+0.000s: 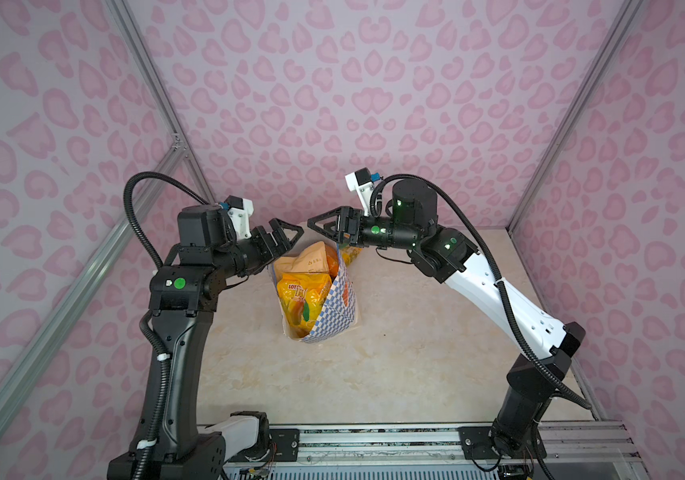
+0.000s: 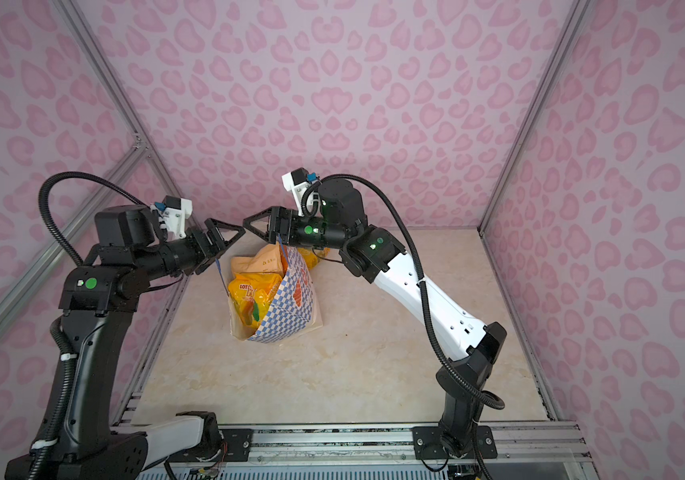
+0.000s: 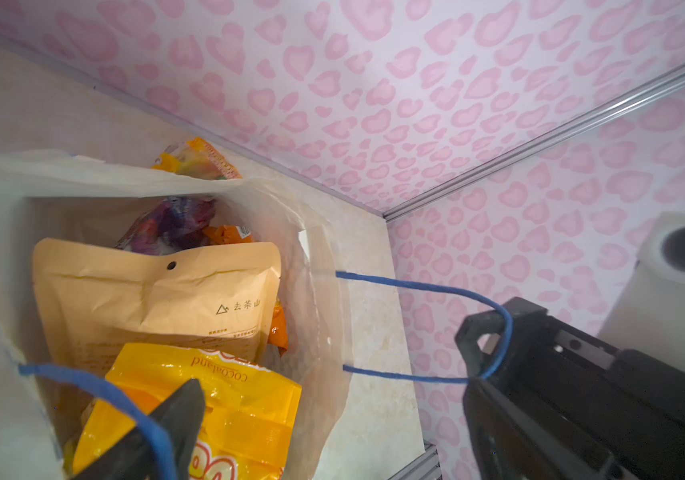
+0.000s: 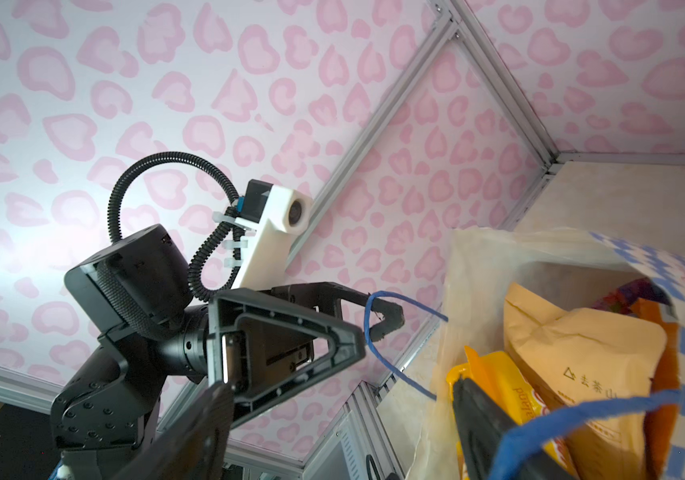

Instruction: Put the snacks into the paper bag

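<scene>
The paper bag (image 1: 334, 309) (image 2: 291, 309) stands left of the middle of the table, its mouth pulled wide. Inside lie snacks: a tan pouch (image 3: 158, 299), a yellow packet (image 3: 216, 399), a purple one (image 3: 174, 220) and an orange one (image 3: 228, 235). Another yellow-orange packet (image 1: 351, 255) (image 3: 199, 162) lies on the table behind the bag. My left gripper (image 1: 287, 241) (image 3: 328, 399) is open, with one finger hooked through a blue cord handle (image 3: 95, 386). My right gripper (image 1: 320, 228) (image 4: 341, 390) is open too, one finger through the other handle (image 4: 582, 411).
Pink patterned walls with aluminium frame posts (image 1: 158, 99) close in the beige table (image 1: 374, 374) on three sides. A metal rail (image 1: 374, 432) runs along the front edge and carries both arm bases. The two grippers face each other closely above the bag.
</scene>
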Motion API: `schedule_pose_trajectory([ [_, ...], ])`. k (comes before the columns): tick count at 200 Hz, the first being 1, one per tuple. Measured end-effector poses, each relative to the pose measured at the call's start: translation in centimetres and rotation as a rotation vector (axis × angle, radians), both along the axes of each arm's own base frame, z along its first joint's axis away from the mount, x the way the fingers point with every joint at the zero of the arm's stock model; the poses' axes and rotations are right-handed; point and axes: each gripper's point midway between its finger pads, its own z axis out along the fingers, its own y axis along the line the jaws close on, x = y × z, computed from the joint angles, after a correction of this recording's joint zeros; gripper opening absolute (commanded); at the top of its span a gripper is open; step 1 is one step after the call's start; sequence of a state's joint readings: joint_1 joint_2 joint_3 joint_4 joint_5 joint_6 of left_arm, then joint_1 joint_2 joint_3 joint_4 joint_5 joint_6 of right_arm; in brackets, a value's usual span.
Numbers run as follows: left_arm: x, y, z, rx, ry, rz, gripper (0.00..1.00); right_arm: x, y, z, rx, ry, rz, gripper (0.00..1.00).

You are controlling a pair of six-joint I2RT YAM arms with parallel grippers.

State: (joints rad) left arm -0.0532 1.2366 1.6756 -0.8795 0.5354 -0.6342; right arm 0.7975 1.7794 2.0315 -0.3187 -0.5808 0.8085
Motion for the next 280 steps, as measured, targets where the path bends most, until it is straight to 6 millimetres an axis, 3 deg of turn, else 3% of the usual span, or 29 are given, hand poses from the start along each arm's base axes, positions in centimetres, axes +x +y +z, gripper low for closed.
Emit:
schedule_pose_trajectory([
  [11, 0.3, 0.2, -0.9, 0.008, 0.029, 0.011, 0.99, 0.6, -0.1, -2.0, -0.032, 0.033, -0.012, 0.84],
  [28, 0.4, 0.4, 0.0, 0.010, 0.001, 0.022, 0.99, 1.2, -0.3, -3.3, -0.036, 0.057, -0.025, 0.84],
  [67, 0.4, 0.6, 3.7, 0.013, -0.100, 0.028, 0.99, 1.6, -1.7, -3.1, -0.002, 0.070, -0.055, 0.84],
  [108, -0.5, 1.0, 4.7, 0.011, -0.130, 0.046, 0.99, 1.1, -2.3, -2.0, 0.036, 0.067, -0.076, 0.86],
  [144, -1.1, 1.5, 3.9, 0.027, -0.122, 0.075, 1.00, 1.7, -2.6, -3.4, 0.039, 0.078, -0.092, 0.87],
  [171, -1.1, 1.8, 3.1, 0.058, -0.108, 0.081, 0.96, 3.7, -4.8, -6.2, -0.007, 0.112, -0.202, 0.91],
  [191, -1.6, 2.1, 2.8, 0.084, -0.118, 0.091, 0.97, 4.0, -6.2, -6.7, -0.033, 0.094, -0.258, 0.92],
  [217, -2.5, 3.4, 1.0, 0.155, -0.097, 0.137, 0.97, 4.6, -8.2, -7.1, -0.094, 0.049, -0.341, 0.93],
  [236, -3.6, 4.1, -1.8, 0.221, -0.043, 0.161, 0.97, 4.6, -10.3, -7.5, -0.157, 0.002, -0.407, 0.94],
  [263, -6.1, 3.3, -6.3, 0.308, 0.035, 0.112, 0.99, 4.8, -13.4, -8.3, -0.254, -0.060, -0.492, 0.94],
  [280, -6.9, 2.0, -9.1, 0.368, 0.092, 0.057, 0.99, 5.7, -15.4, -10.2, -0.322, -0.064, -0.551, 0.95],
])
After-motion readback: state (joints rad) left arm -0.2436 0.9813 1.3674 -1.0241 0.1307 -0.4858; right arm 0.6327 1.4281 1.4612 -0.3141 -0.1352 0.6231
